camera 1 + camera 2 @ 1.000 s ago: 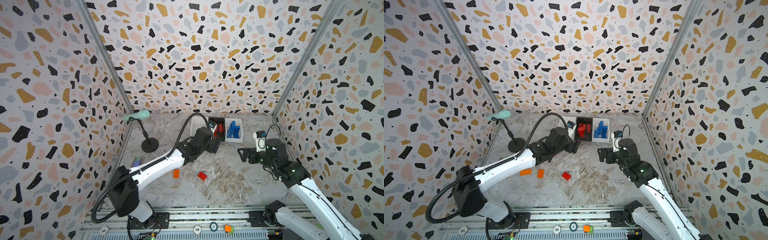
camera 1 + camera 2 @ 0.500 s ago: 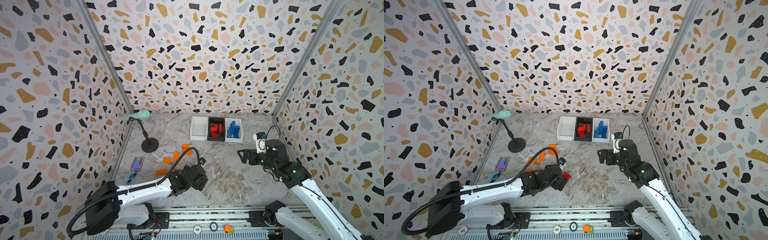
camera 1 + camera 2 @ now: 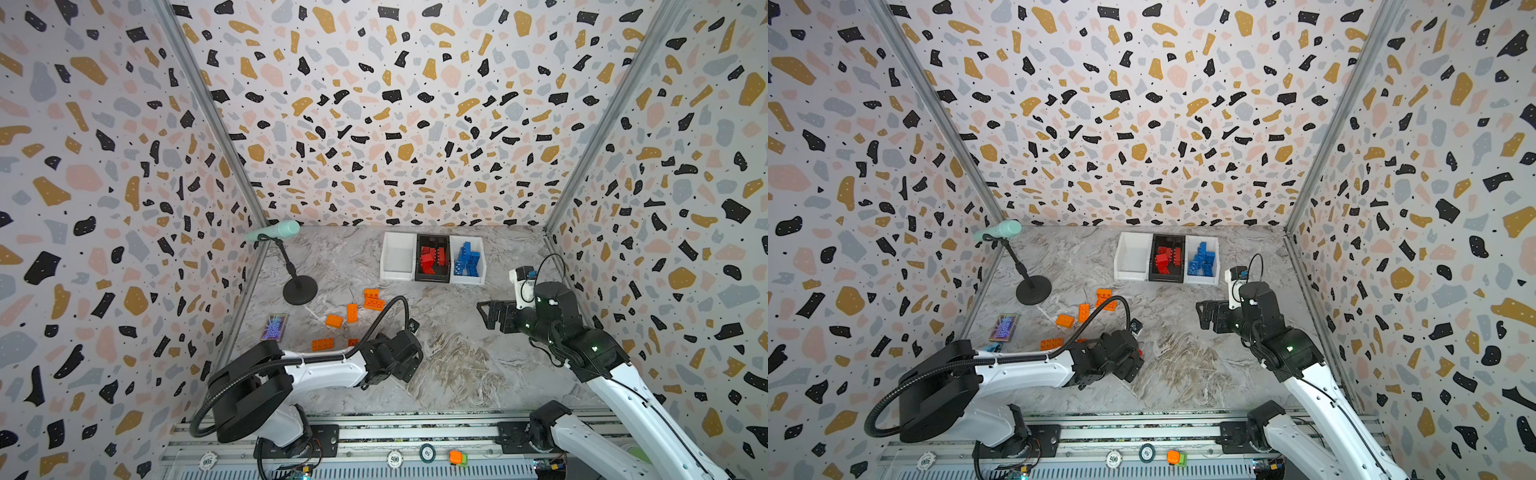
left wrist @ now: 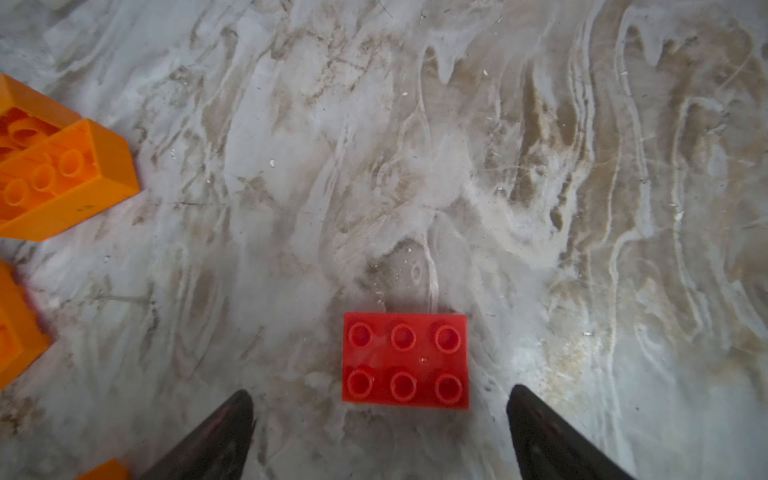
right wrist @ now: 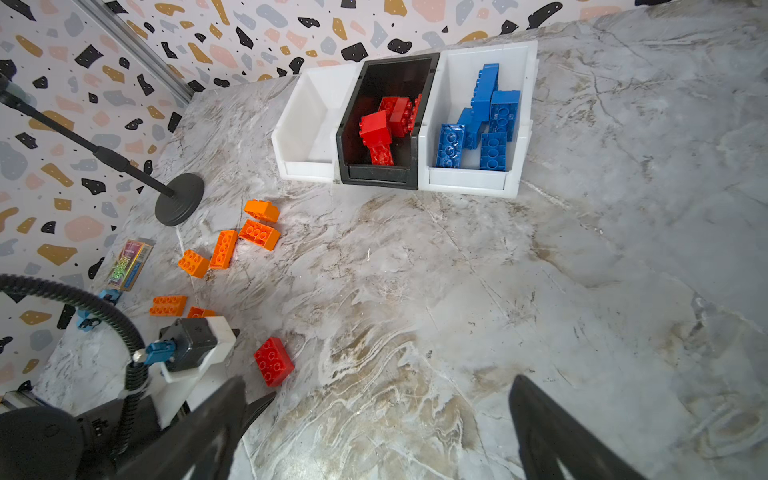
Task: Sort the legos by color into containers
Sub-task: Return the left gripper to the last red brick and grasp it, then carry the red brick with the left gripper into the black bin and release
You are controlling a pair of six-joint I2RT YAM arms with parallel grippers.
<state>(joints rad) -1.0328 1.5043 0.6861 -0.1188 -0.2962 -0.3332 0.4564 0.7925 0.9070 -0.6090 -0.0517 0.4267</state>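
Currently my left gripper [image 4: 380, 392] stands wide and empty, tips just short of the red lego [image 4: 405, 361] lying studs-up on the table [image 4: 582, 166], well apart from the black bin [image 3: 432, 277]. I would advance until the jaws straddle it, then close squarely.

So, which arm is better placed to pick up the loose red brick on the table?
The left. The left gripper, open, hangs right above the red brick, which lies between its jaws. The right gripper, also open, hovers well away from it.
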